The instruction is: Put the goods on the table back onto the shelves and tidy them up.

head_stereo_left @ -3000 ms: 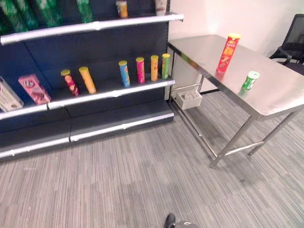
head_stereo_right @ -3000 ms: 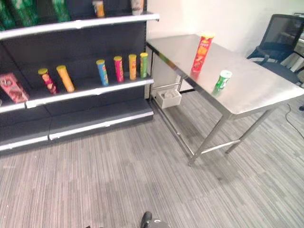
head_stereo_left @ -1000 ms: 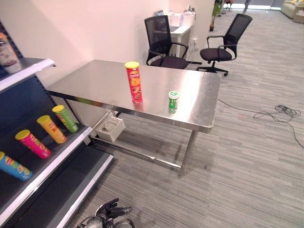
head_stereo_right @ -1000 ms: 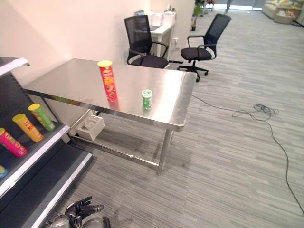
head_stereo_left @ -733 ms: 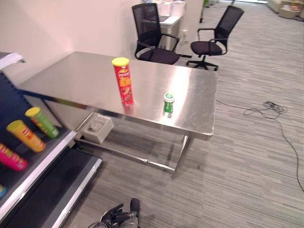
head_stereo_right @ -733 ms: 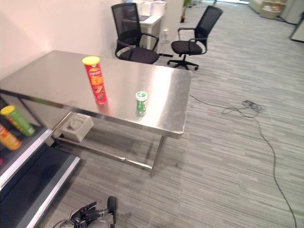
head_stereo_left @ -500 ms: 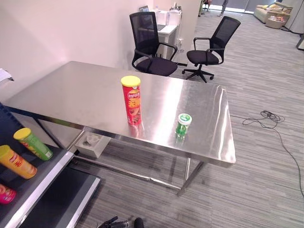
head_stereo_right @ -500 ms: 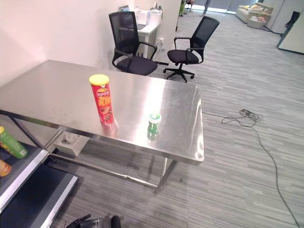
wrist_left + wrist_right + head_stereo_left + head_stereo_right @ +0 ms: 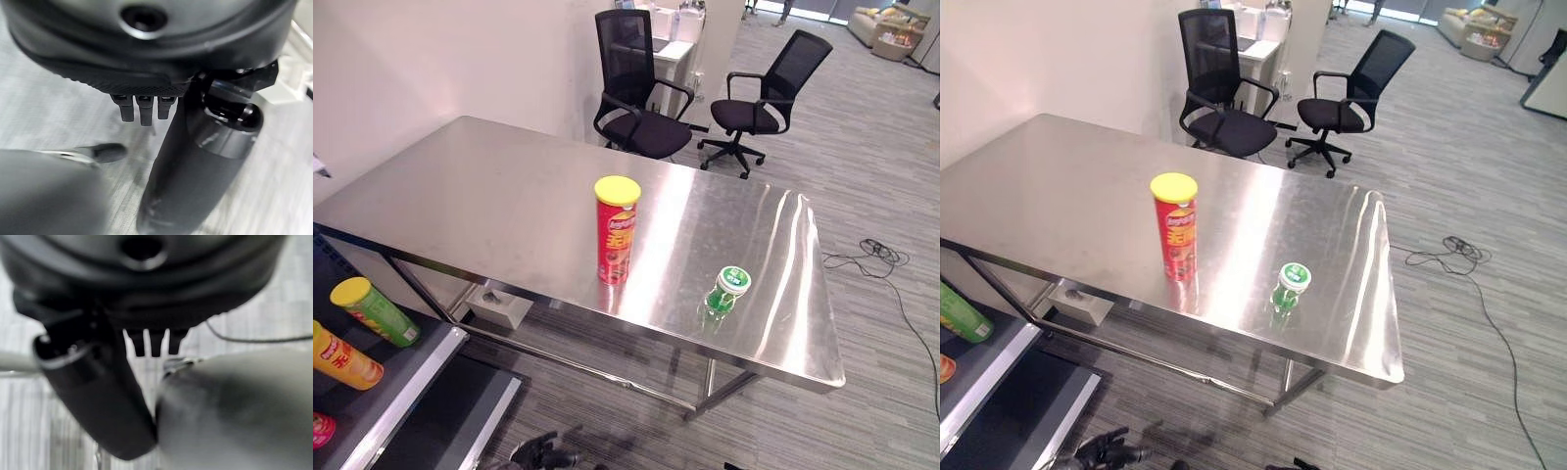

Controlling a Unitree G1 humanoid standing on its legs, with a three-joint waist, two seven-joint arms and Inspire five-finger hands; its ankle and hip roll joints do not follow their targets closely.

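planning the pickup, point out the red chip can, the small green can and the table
red chip can (image 9: 617, 245), left eye view, middle of its side
small green can (image 9: 725, 293), left eye view, its body
table (image 9: 489, 196), left eye view, bare top

Bright even indoor light; glare streaks on steel table (image 9: 509, 211); wrist views close, blurred.

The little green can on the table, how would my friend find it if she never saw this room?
Look at the big shiny metal table. Two things stand on it, toward the near edge: a tall red tube with a yellow lid, and the little green can to its right. The can is much shorter, green, with a white top.
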